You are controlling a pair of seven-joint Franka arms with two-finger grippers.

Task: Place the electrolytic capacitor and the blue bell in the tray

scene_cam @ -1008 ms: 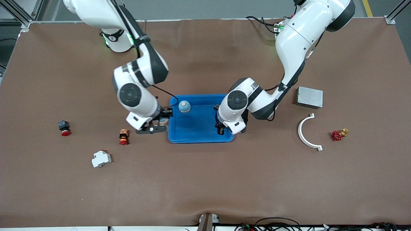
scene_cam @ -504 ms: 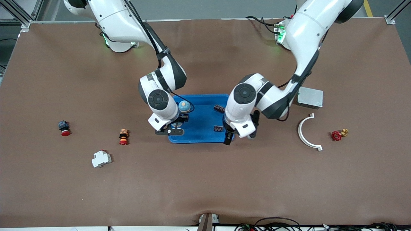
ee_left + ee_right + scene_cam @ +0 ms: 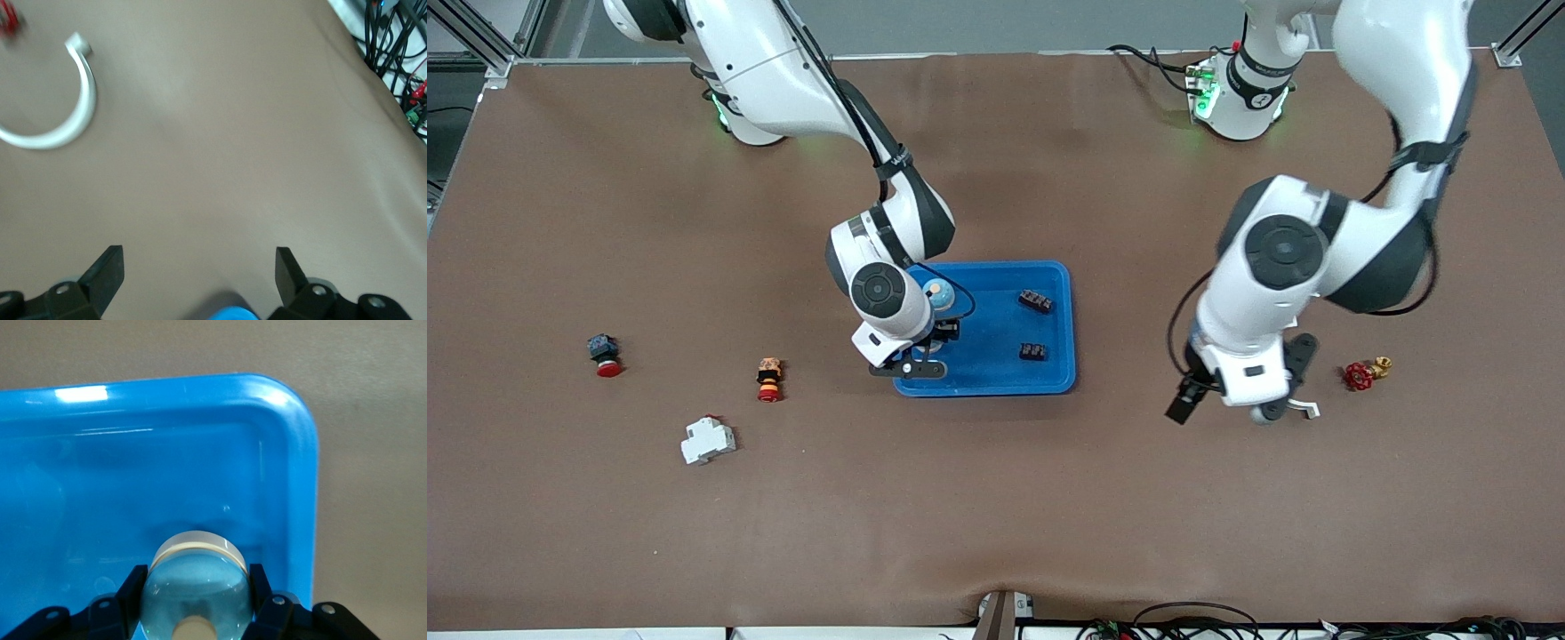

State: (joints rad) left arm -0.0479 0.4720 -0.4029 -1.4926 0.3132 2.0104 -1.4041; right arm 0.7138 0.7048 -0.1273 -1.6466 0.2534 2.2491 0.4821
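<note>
Blue bell (image 3: 199,583) clamped in right tool (image 3: 197,587), over tray (image 3: 293,447)

Even, bright overhead light falls on the brown counter (image 3: 996,498), with soft shadows close under both arms. A white glare streak sits on the rim of the tray (image 3: 80,393). The left wrist view is soft, smearing the white curved piece (image 3: 63,127).

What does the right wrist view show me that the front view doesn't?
Only the right wrist view: the right gripper shut on a blue bell, over a corner of the tray.
Only the front view: the open left gripper over the table near a white curved piece, another bell and two black parts in the tray.
Both: the tray and the right gripper.
</note>
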